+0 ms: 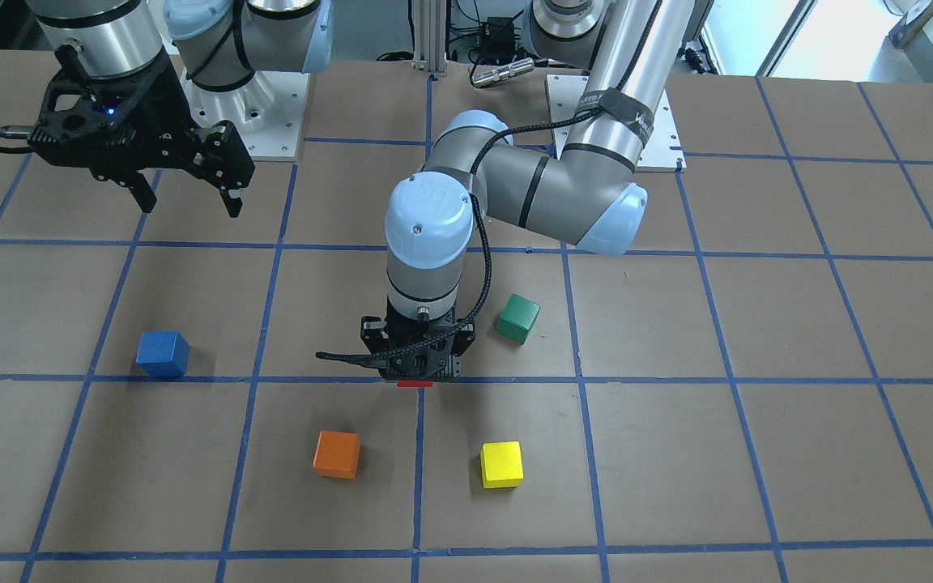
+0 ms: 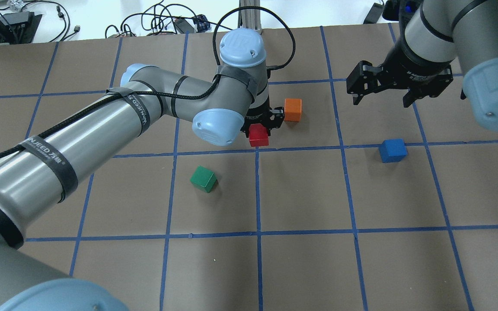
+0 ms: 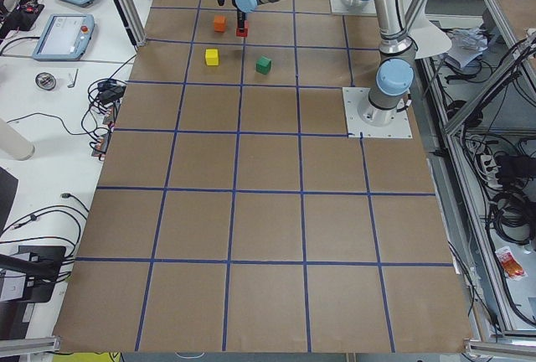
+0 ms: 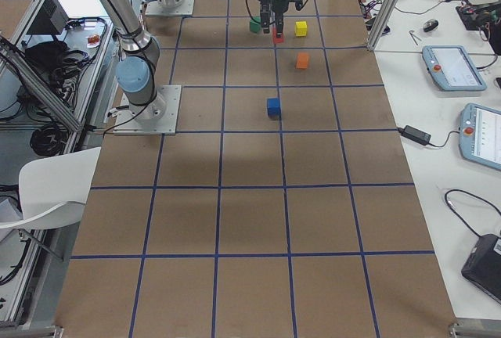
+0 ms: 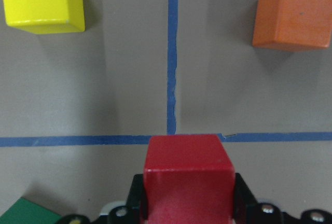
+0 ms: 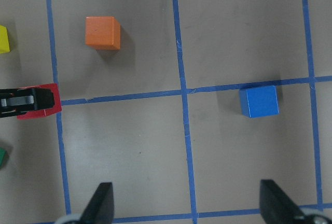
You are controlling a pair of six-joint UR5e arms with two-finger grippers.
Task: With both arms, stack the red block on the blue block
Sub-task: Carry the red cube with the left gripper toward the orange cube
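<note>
The red block [image 5: 188,175] sits between the black fingers [image 5: 243,200] of my left gripper [image 1: 415,374], which is shut on it near the table's middle, at a crossing of blue tape lines. It also shows in the overhead view [image 2: 258,135]. It hangs above the table. The blue block [image 2: 392,150] stands alone on the table, also in the right wrist view [image 6: 258,101]. My right gripper [image 2: 381,100] is open and empty, held high above the table, back from the blue block.
An orange cube [image 2: 293,109] stands just beyond the red block. A yellow cube [image 1: 502,464] and a green cube [image 2: 203,179] stand near the left gripper. The brown table [image 2: 301,194] carries a grid of blue tape.
</note>
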